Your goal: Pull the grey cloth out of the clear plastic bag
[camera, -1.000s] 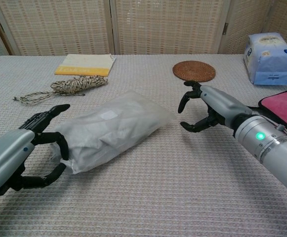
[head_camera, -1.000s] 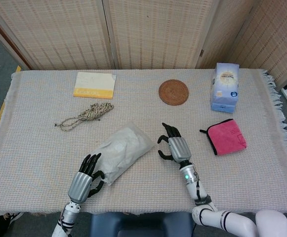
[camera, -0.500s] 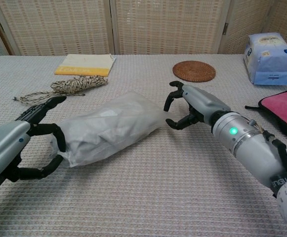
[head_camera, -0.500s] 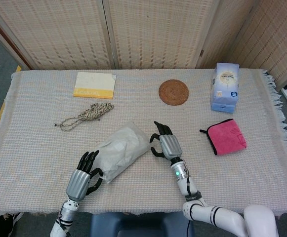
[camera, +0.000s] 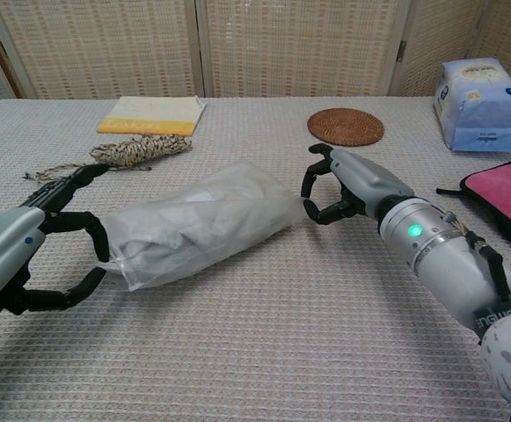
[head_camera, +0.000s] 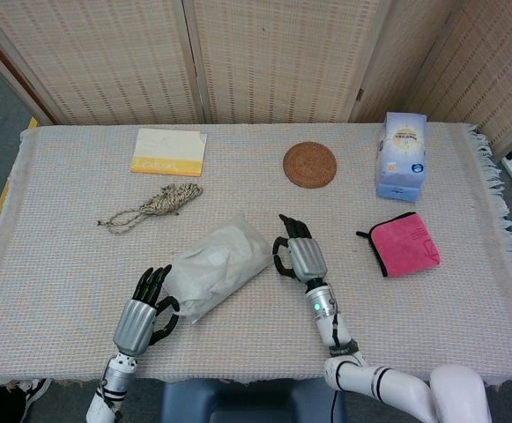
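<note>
Now the right hand (head_camera: 296,250) has closed in from open cloth to the far end of the clear plastic bag (head_camera: 216,267), and its fingers, which stood spread a second ago, have curled together; in the chest view they seem to nip the bag's corner, though whether film is really caught between them cannot be told. The left hand (camera: 40,255) has drawn back a little along the table and sits at the bag's near end, finger and thumb pinched together and gripping it. The bag has been nudged and turned slightly between the two hands, and the grey cloth (camera: 189,230) lies wholly inside it, a dull bunched shape behind the film. To my judgement this means the hands are only just taking hold at either end, and the pulling out is not begun. Beyond the left hand lie a coil of rope (head_camera: 154,206) and a pad with a yellow band (head_camera: 169,152) whose lettering is too blurred to read. Past the right hand sits a round woven coaster (head_camera: 309,165); off to its outer side are a pink cloth (head_camera: 404,244) and a blue tissue pack (head_camera: 402,155) with a printed roundel, no words legible.
</note>
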`<state>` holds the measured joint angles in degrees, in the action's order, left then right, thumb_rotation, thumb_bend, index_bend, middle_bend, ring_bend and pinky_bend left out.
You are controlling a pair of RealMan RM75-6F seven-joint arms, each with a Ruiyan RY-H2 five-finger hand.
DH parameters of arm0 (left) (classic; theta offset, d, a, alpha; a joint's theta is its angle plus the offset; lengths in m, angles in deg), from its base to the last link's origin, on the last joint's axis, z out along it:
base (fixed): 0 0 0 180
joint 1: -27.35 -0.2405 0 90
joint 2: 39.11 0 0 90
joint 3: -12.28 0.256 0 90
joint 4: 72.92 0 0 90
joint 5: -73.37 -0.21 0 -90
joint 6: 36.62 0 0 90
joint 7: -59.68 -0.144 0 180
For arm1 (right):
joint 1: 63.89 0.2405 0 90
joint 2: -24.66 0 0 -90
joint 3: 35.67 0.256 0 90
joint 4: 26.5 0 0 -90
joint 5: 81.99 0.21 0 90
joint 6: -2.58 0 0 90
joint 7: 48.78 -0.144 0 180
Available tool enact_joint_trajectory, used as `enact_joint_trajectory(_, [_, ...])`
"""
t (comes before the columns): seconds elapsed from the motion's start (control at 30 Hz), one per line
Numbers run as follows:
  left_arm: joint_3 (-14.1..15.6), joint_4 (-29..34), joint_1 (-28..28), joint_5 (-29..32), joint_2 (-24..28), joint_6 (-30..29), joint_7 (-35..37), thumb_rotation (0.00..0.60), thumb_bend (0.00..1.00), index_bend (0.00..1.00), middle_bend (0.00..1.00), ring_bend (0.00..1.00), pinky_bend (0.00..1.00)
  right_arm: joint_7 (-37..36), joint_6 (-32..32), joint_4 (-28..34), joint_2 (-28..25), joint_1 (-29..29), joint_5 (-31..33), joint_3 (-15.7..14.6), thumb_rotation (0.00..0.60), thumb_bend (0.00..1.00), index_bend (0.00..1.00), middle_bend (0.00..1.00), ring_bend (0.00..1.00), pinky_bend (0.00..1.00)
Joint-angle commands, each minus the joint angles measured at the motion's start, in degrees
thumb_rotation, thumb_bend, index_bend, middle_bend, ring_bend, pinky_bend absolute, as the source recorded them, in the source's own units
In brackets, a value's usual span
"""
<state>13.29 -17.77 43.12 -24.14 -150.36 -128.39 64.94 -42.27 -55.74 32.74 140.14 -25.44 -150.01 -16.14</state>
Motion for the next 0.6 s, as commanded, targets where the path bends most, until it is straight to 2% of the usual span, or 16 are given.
enact_joint_trajectory(0.03, [-0.15,-0.29,0.02,0.12,0.13,-0.08,0.1,0.6,0.62,0.71,0.04,0.0,0.0,-0.36,-0.29,-0.38,-0.3,-0.17,0.21,0.01,0.6,0.57,0.66,0.04,0.0,0.0])
enact_joint_trajectory(0.3, [-1.73,-3.17,-0.02,1.85,1.86,-0.25,1.81,0.6,0.61,0.71,0.04,0.0,0.0,-1.62,-1.75,-0.34,-3.92,-1.56,0.51,0.41,0.6,0.57,0.69,0.06,0.0,0.0])
enact_joint_trajectory(0.6, [-3.8,-8.54,-0.55,4.53,6.63,-0.73,6.01,0.6,0.61,0.71,0.04,0.0,0.0,-2.22,-2.78,-0.23,-10.86,-3.98,1.69,1.07,0.6,0.57,0.69,0.06,0.0,0.0])
